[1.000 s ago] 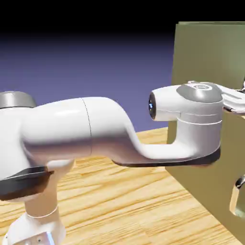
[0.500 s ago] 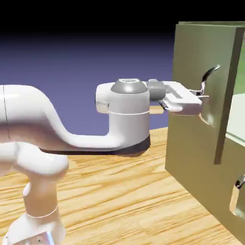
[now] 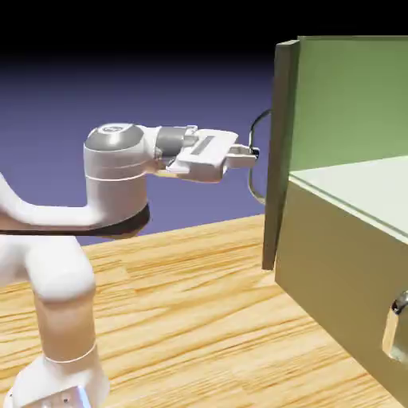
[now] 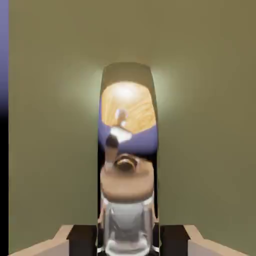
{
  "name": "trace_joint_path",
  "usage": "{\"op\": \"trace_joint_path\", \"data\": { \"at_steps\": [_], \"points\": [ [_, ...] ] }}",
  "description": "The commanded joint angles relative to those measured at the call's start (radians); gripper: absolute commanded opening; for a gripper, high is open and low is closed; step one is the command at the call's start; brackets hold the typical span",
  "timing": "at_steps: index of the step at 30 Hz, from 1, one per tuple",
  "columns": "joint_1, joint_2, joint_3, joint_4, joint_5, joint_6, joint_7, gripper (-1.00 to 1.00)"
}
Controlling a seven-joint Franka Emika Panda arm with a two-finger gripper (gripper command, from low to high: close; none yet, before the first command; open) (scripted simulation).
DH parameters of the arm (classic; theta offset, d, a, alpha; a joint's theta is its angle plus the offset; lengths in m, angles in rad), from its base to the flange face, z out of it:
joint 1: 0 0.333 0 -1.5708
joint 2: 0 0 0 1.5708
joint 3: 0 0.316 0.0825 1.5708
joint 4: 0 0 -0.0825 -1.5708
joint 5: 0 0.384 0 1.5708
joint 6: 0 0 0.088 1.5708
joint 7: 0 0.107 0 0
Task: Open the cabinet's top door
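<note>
Standing partly open, the top door (image 3: 280, 151) shows olive-green.

Arm (image 3: 60, 263) on my feed: glossy white plastic-looking shells, smooth, soft highlights; matt grey cap (image 3: 111, 134) on the wrist joint, dark band under it. Hand (image 3: 249, 153) same smooth white, slightly less shiny. Cabinet (image 3: 343, 263): flat matt olive-green, painted look, no grain, no shine. Top door (image 3: 280, 151) same matt olive finish; in my hand view it fills the frame as an even dull surface with a faint pale glow round the handle. Handle (image 4: 129, 145): polished metal, mirror-bright, reflecting wood and violet. Lower handle (image 3: 397, 323) silver metal too. Table (image 3: 199, 319): light wood, strong wavy grain, satin sheen. Finger tips (image 4: 82, 240) look matt, dark pads.
</note>
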Motion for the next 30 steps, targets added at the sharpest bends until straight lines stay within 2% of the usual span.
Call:
{"op": "trace_joint_path", "data": {
  "at_steps": [1, 9, 16, 23, 30],
  "points": [
    [-0.012, -0.024, 0.034, -0.018, 0.044, -0.017, -0.016, -1.00],
    [-0.030, -0.190, 0.314, -0.110, 0.388, -0.186, -0.127, -1.00],
    [0.022, -0.256, 0.567, -0.120, 0.649, -0.366, -0.173, -1.00],
    [0.058, -0.238, 0.821, -0.066, 0.879, -0.553, -0.177, -1.00],
    [0.017, -0.152, 1.074, 0.071, 1.094, -0.762, -0.160, -1.00]
  ]
}}
